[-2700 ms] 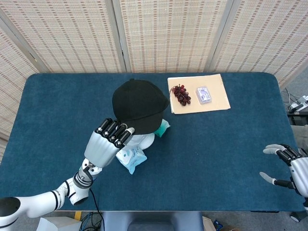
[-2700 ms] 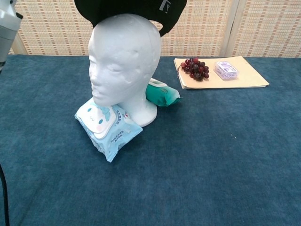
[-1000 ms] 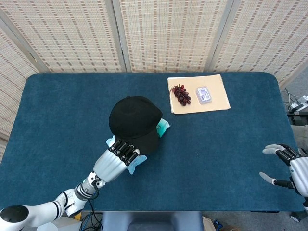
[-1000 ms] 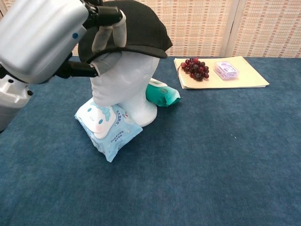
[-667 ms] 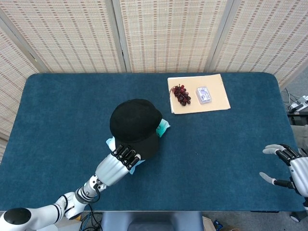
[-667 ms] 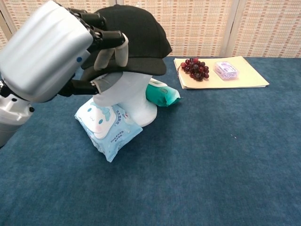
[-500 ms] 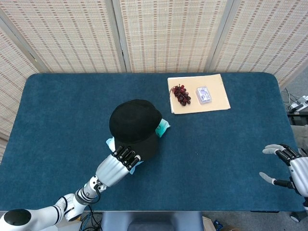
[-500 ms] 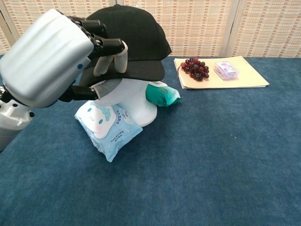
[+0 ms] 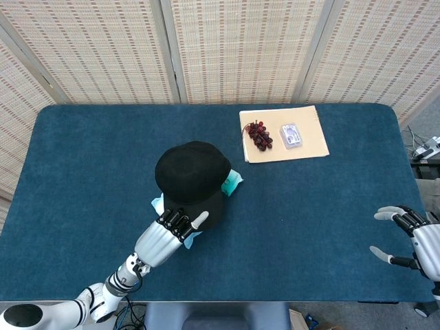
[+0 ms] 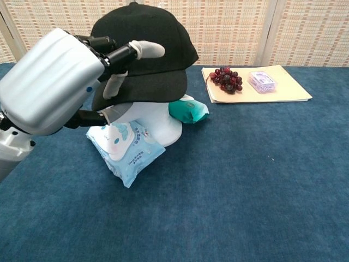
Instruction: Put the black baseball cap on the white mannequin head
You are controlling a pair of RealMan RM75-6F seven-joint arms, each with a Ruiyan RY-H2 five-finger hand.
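The left hand [image 10: 52,87] is closest, big and silver in the chest view, with its arm coming up from the near table edge at about 7 o'clock. Its fingers [image 10: 143,49] are partly spread at the brim of the black baseball cap [image 10: 146,41]; one sticks out straight over the brim and others curl down at the brim's edge, but I cannot tell if they are squeezing it. The cap sits low on the white mannequin head [image 10: 158,119] and covers most of it. A light blue wipes pack [image 10: 124,148] leans on the head's base, and a green pack [image 10: 188,109] lies just behind. The right hand [image 9: 412,237] hangs at the table's near right corner with fingers apart, holding nothing. Far off at 1 o'clock lies a tan folder [image 9: 309,141] with grapes [image 9: 259,135] and a small clear box [image 9: 291,135] on it.
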